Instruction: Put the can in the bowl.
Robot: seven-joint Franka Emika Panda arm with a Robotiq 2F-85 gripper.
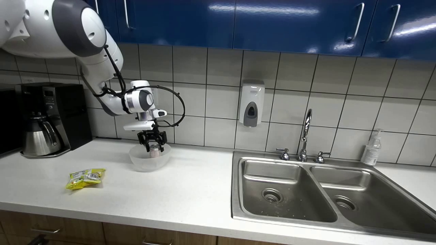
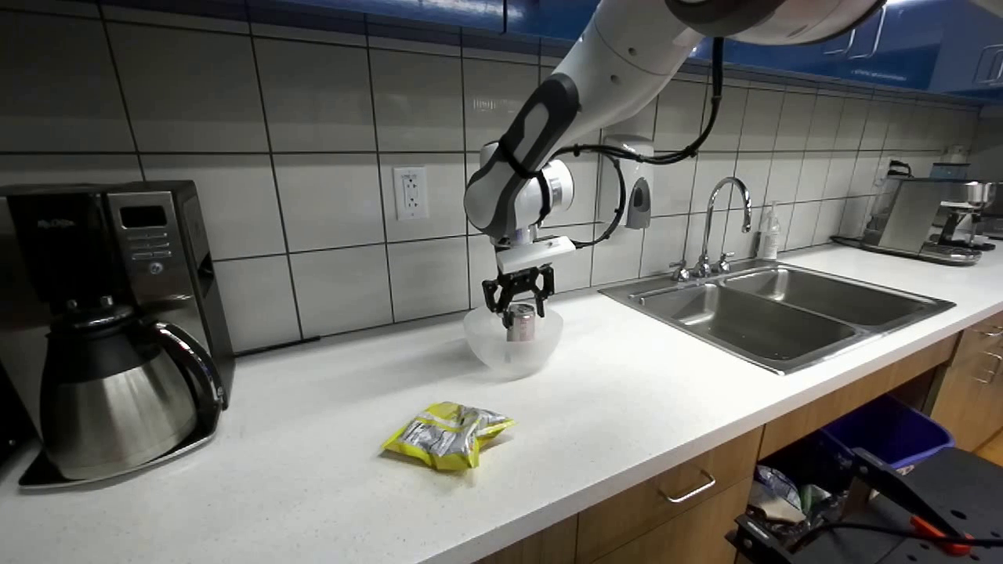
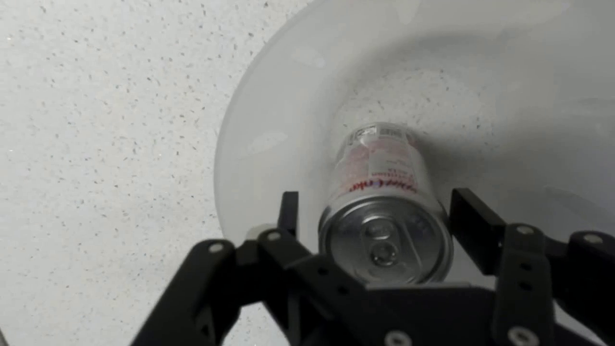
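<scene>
The can (image 3: 386,204) is found inside the bowl (image 1: 148,164), roughly upright, its lid faced towards the wrist view and its lower end lost behind the cloudy wall in both exterior views; whether its base is fully seated on the bowl's floor cannot be made out. It is straddled by the tool (image 3: 379,218), whose fingers (image 3: 473,230) are parted a little wider than the lid. On one side of the can a gap is seen; on the other, contact is either made or only just missed (which of the two is hard to say). No grip appears to be held.

By its looks, the can is judged to be thin metal: stiff along its length, easily dented if squeezed hard at the sides, and slippery, being smooth all round. Its weight is not shown; if drained, it could be tipped by a light brush. Should a hold be needed, it is best taken squarely across the round sides just below the lid, where the metal is braced, with the tab left alone.

The task is judged all but done. The tool should next be spread a touch further and lifted straight up, so that the can is not dragged by the nearer finger or the bowl nudged. The packet (image 2: 448,435), lying apart on the tabletop (image 2: 313,439), need not be touched.
</scene>
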